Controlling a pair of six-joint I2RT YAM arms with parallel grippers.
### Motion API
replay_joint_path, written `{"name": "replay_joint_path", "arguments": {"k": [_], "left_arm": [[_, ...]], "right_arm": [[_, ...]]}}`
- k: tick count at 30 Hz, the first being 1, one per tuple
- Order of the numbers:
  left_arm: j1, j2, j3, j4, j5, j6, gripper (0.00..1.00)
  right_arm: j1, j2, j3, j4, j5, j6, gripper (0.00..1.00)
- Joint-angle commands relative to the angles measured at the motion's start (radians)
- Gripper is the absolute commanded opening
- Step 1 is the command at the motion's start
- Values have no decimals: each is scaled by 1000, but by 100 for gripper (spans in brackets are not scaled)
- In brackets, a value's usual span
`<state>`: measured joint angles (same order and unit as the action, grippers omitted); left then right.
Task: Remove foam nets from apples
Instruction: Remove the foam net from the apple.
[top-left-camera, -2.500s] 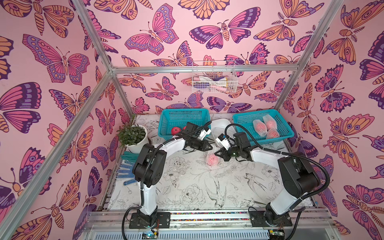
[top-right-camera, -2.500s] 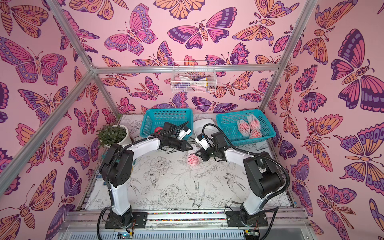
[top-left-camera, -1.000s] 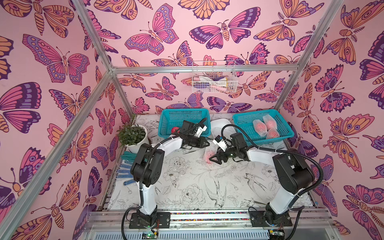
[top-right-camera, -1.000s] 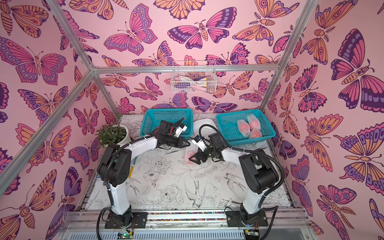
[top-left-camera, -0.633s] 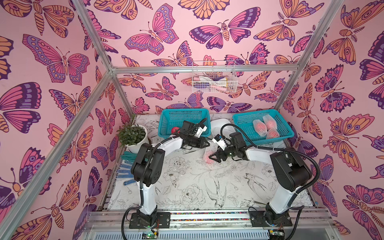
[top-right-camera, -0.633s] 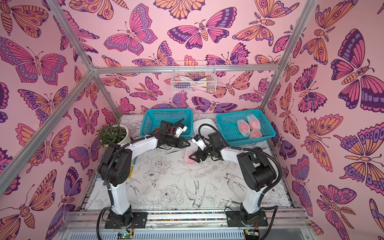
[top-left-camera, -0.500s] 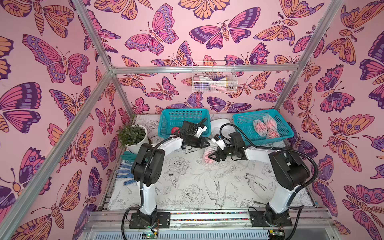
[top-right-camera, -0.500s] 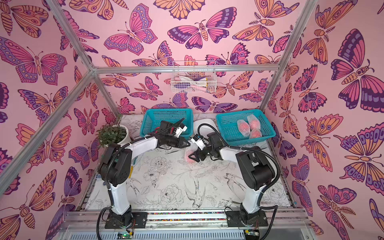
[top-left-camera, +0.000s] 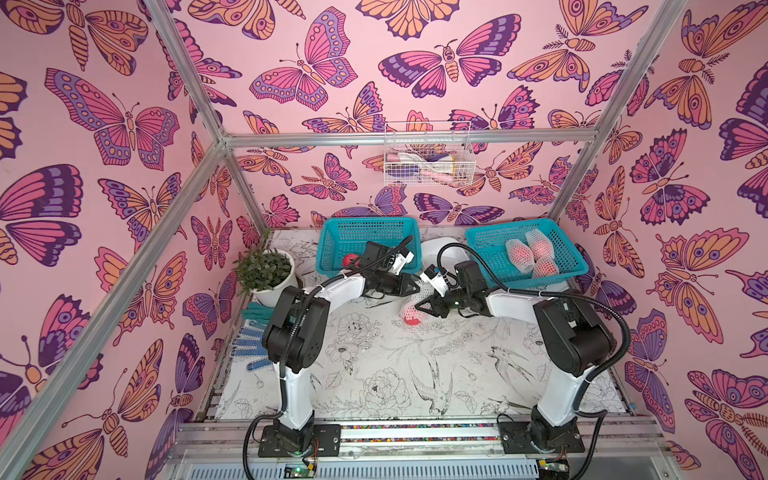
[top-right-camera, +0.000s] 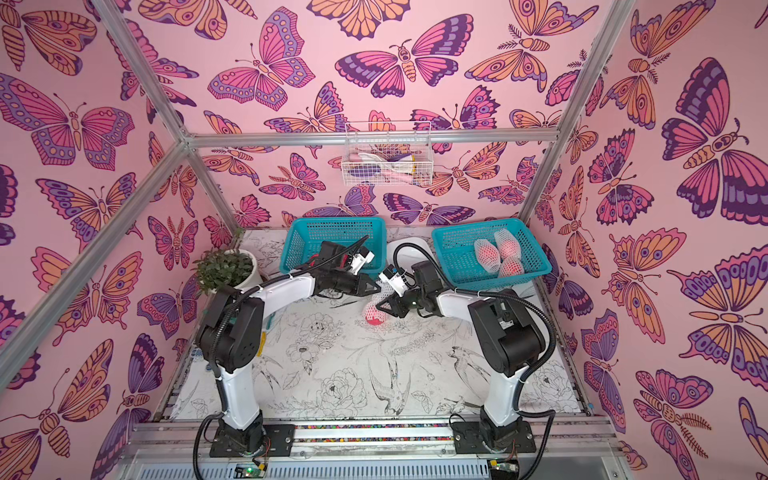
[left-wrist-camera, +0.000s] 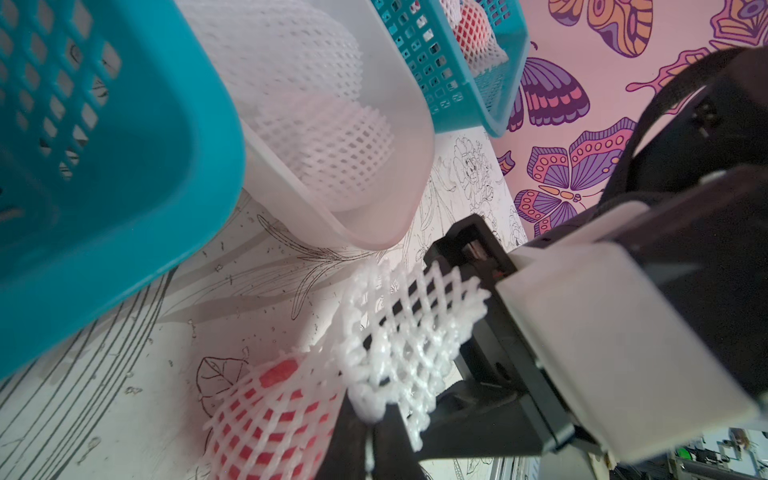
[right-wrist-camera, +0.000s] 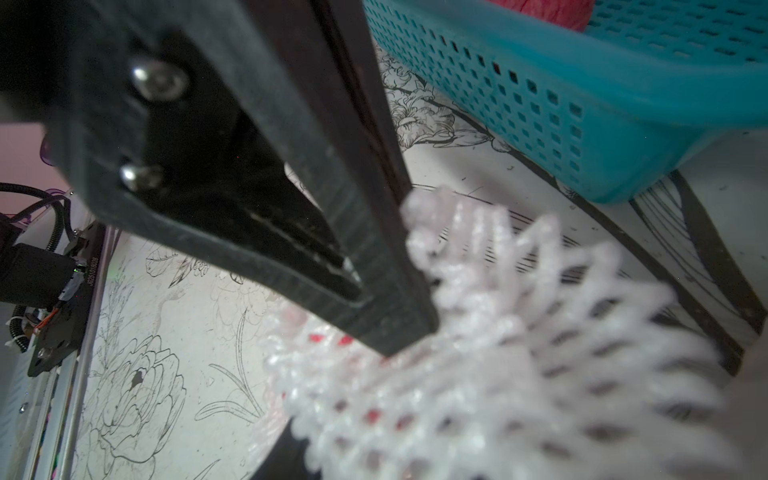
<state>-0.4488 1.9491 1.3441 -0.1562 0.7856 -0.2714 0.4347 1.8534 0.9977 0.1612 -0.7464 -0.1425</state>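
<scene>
Now the left tool (top-left-camera: 415, 286) is pressed together on the upper end of a foam net (top-left-camera: 420, 296). The net stretches into a thin neck above the apple (top-left-camera: 411, 319) lodged in its lower end, low over the bench (top-left-camera: 374, 357) between the two arms. In the left wrist view the mesh bunches right at that tool's tips. The right tool (top-left-camera: 422, 309) sits at the other side, its fingers (right-wrist-camera: 332, 232) either side of the netted apple; whether they already clamp it I cannot tell. Behind, the left basket (top-left-camera: 332, 245) holds bare apples (top-left-camera: 349, 260), the right basket (top-left-camera: 482, 243) holds three netted apples (top-left-camera: 528, 259), and a white tub (left-wrist-camera: 374, 178) between them holds loose nets (left-wrist-camera: 324, 137)
</scene>
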Motion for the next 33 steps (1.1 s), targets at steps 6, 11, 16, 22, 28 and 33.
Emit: {"name": "replay_joint_path", "arguments": {"k": [6,11,16,22,28,33], "left_arm": [[10,-38,-15,12,-1,-2,0],[12,-59,-23,12,-21,-4,15],[19,-96,-44,13,-56,-1,52],[41,-158,-74,-5,-93,18,62],[53,-206,-107,-89,-116,77,62],[53,-219,-141,-157,-127,115,61]], "right_arm": [[10,-46,-24,35,25,40,23],[10,-41,-16,43,47,79,14],[10,-52,-22,56,56,104,11],[10,-72,-33,82,65,136,7],[10,-94,-40,101,81,156,6],[7,-92,-39,108,97,170,5]]}}
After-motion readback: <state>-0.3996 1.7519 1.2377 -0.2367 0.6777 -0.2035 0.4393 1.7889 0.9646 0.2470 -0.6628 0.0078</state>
